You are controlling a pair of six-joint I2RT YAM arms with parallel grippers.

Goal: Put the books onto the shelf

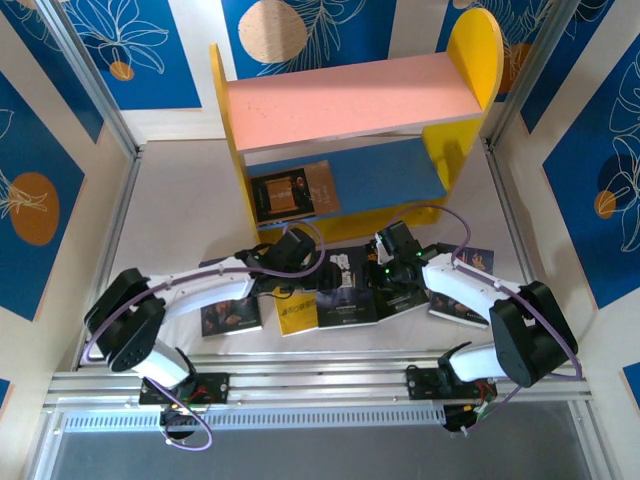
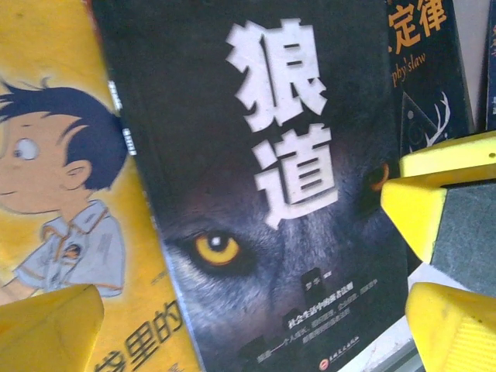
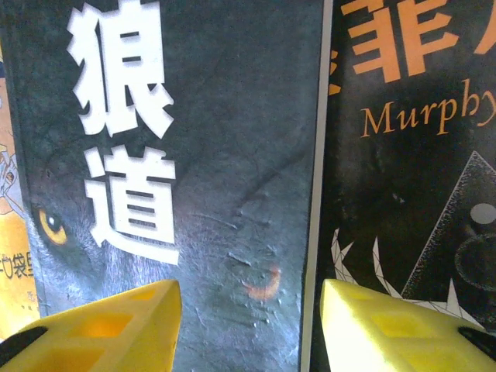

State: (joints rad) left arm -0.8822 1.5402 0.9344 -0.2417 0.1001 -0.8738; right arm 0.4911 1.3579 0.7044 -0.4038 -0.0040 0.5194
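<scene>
One book (image 1: 290, 192) sits on the blue board (image 1: 390, 170) of the shelf (image 1: 350, 95); the other books (image 1: 297, 312) lie on the counter (image 1: 190, 220) in front of the shelf. The left fingers (image 2: 46, 329) and the right fingers (image 3: 387, 333) both stand apart over the wolf book (image 2: 256, 194).

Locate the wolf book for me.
In the top view the wolf book lies flat mid-row before the shelf, between the yellow cartoon book on its left and the antler book on its right.

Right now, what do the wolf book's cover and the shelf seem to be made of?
The wolf book: paper cover, probably with a satin laminate; scuffs and creases show on the dark print. The shelf: probably painted wood or fibreboard; thick, flat, matte boards in pink, blue and yellow.
</scene>
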